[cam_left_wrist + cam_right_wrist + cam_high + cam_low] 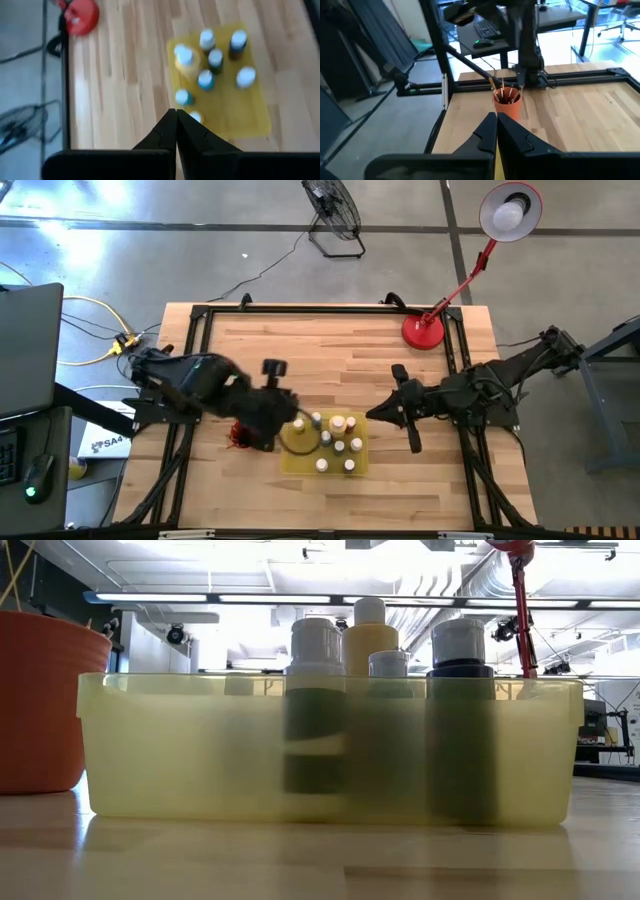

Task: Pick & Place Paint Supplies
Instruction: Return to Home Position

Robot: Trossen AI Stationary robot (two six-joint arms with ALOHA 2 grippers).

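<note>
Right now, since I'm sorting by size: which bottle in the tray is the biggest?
The yellow bottle at the edge of the tray: the only yellow one, its body wider than the others.

Pale-capped paint bottles stand upright in the yellow tray; paintbrushes lean in the orange cup.

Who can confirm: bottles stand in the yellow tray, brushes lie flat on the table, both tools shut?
Not the brushes. The right wrist view shows the paintbrushes standing in the orange cup, not flat on the table. The bottles do stand in the yellow tray, and the left tool and right tool are both shut.
</note>
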